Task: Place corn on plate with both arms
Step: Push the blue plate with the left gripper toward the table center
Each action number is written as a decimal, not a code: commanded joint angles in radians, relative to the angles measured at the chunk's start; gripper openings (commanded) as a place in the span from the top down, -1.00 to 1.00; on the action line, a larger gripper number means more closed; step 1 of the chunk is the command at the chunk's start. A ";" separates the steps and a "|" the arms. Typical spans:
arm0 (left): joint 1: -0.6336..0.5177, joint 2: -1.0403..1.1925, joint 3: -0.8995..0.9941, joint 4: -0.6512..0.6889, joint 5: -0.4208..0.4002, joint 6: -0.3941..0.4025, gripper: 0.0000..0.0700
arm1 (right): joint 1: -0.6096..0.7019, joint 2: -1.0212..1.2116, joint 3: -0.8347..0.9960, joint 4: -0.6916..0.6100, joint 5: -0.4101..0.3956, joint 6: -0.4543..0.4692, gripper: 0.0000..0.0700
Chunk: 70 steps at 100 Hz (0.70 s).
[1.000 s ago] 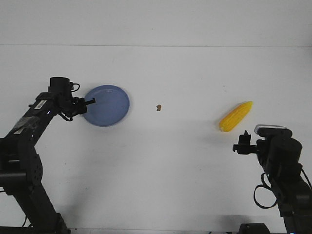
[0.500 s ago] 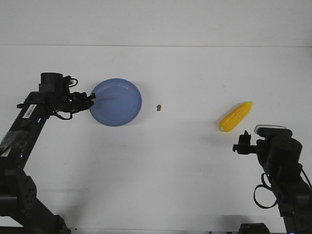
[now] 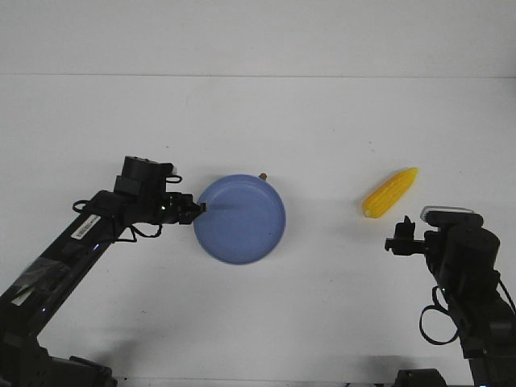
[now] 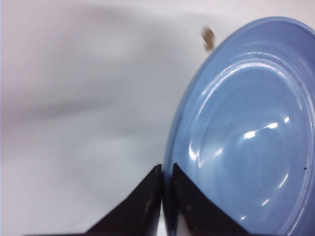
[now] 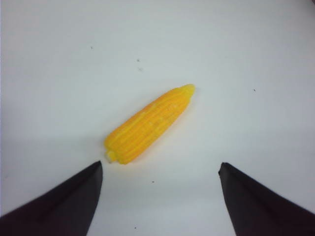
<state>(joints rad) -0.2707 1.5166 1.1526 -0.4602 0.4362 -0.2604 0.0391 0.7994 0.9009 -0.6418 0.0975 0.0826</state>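
The plate [image 3: 240, 218] rim is clamped by the left tool [image 3: 196, 209]; the right tool [image 5: 157, 196], spread apart, should be centred over the corn [image 3: 390, 193].

Bare table [image 3: 322, 282] between plate [image 3: 240, 218] and corn [image 3: 390, 193]; possibly one tiny brown speck [image 3: 263, 174].

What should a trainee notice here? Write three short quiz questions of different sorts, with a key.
1. True or false: the left end effector is shut on the rim of the blue plate.
2. Multiple choice: the corn cob lies (A) on the plate, (B) on the table ahead of the right end effector, (C) between closed fingers.
3. Fill in: in the right wrist view the fingers stand ____, with the cob beyond them, untouched.

Key: 1 true; 2 B; 3 open.
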 commanded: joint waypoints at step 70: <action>-0.120 0.056 -0.162 0.145 -0.035 -0.090 0.96 | 0.000 0.006 0.019 0.013 -0.003 0.007 -0.44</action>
<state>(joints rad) -0.3813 1.5410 0.9836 -0.3260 0.3969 -0.3428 0.0391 0.7994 0.9009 -0.6418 0.0975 0.0826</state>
